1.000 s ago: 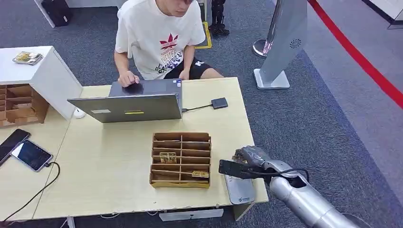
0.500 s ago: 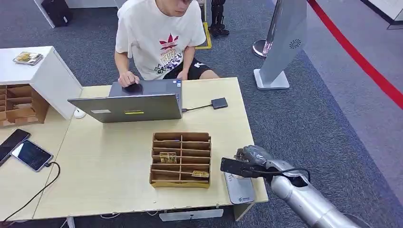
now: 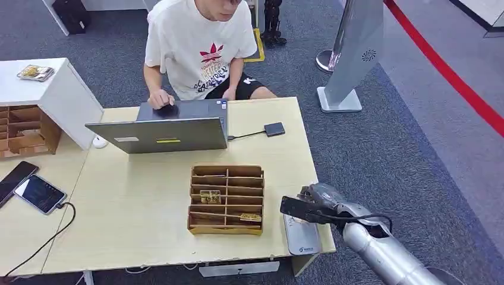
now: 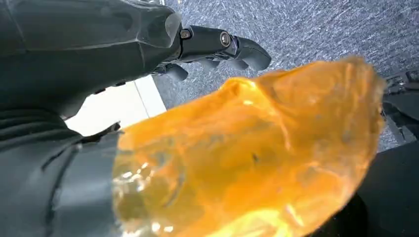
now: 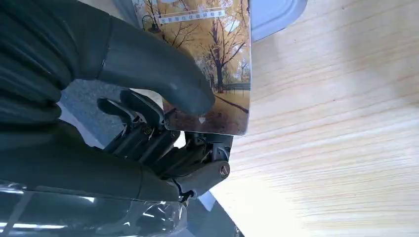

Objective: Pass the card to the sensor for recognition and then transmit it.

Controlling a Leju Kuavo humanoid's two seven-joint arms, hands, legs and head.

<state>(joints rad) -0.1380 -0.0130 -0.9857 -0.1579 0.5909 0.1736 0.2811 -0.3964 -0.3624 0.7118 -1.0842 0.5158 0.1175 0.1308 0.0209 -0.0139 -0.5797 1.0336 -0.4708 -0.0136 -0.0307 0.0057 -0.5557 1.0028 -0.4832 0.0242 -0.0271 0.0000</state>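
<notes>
My right hand [image 3: 321, 199] hovers over the grey-white sensor pad [image 3: 303, 238] at the table's front right corner. In the right wrist view its thumb [image 5: 148, 64] and fingers pinch a card [image 5: 217, 54] printed with autumn trees. The card is held just above the sensor pad [image 5: 276, 12] and the pale wooden table [image 5: 336, 123]. The left hand [image 4: 217, 44] hangs over grey carpet with its dark fingers loosely extended and nothing in them.
A brown cardboard sorter [image 3: 226, 199] with a few cards in its slots stands left of the sensor. Behind it are an open laptop [image 3: 160, 133] and a seated person [image 3: 199, 47] with one hand on it. Two phones [image 3: 38, 193] lie at far left, and a small dark adapter [image 3: 274, 128] at the back.
My right hand has drifted slightly right and toward the table's front edge, staying over the sensor pad with the card still held.
</notes>
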